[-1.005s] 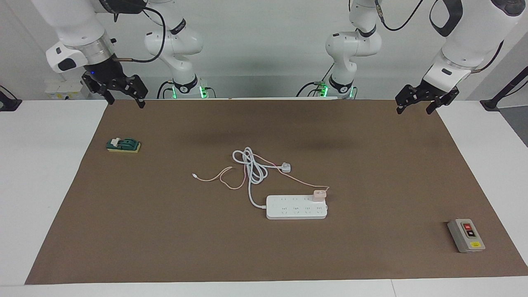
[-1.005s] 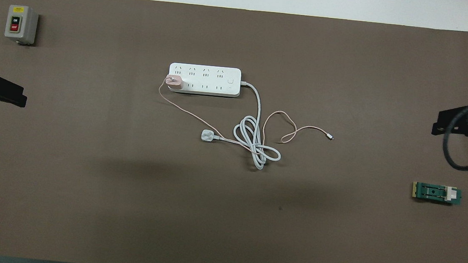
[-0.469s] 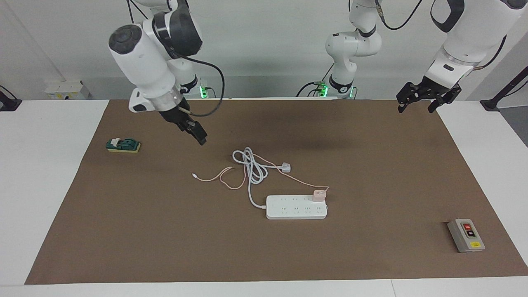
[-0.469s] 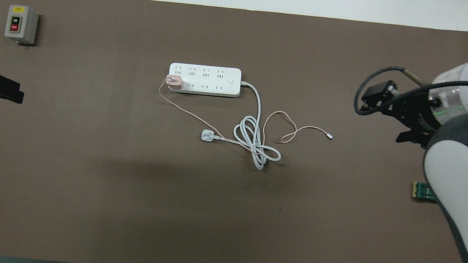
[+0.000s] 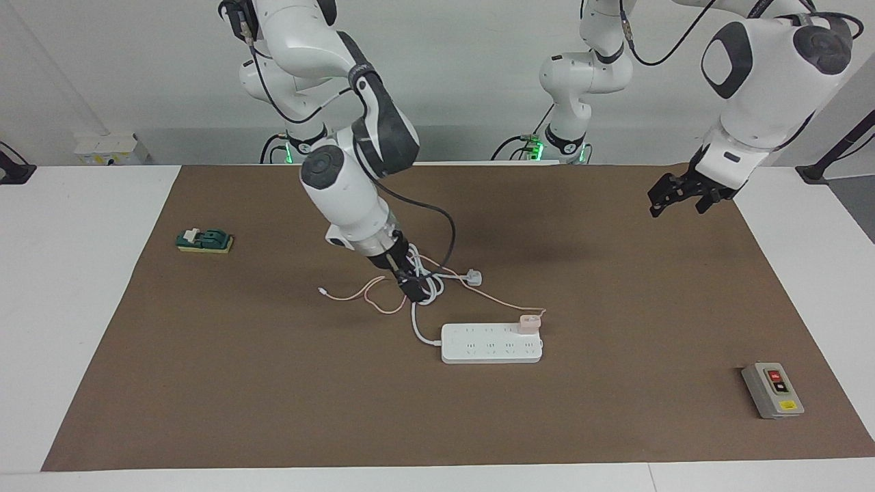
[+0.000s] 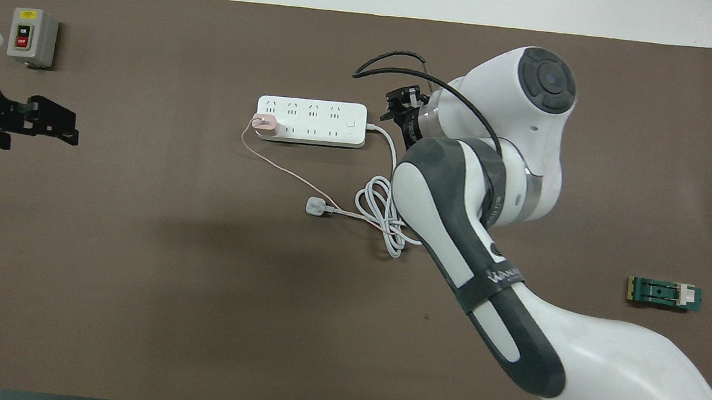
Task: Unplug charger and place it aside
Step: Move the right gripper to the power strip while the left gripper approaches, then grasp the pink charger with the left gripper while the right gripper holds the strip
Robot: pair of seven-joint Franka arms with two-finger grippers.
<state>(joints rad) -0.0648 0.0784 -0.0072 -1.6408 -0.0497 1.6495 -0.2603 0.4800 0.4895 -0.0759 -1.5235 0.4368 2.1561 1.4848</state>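
Observation:
The pink charger (image 5: 530, 322) (image 6: 264, 125) is plugged into the white power strip (image 5: 489, 350) (image 6: 312, 112), at the strip's end toward the left arm. Its thin pink cable (image 5: 499, 301) (image 6: 288, 168) runs across the mat past the white plug (image 5: 474, 277) (image 6: 315, 206). My right gripper (image 5: 415, 292) (image 6: 401, 108) hangs low over the coiled white cord (image 5: 437, 287) (image 6: 372, 204), apart from the charger. My left gripper (image 5: 675, 203) (image 6: 56, 125) is open and empty, in the air over the mat at the left arm's end.
A grey switch box (image 5: 772, 389) (image 6: 32, 36) stands farther from the robots at the left arm's end. A green block (image 5: 204, 240) (image 6: 665, 294) lies at the right arm's end. The brown mat (image 5: 615, 410) (image 6: 128, 302) covers the table.
My right arm has swung from the right arm's end of the table to the middle and dropped over the white cord. My left gripper has moved a little inward and lower. The charger has not moved.

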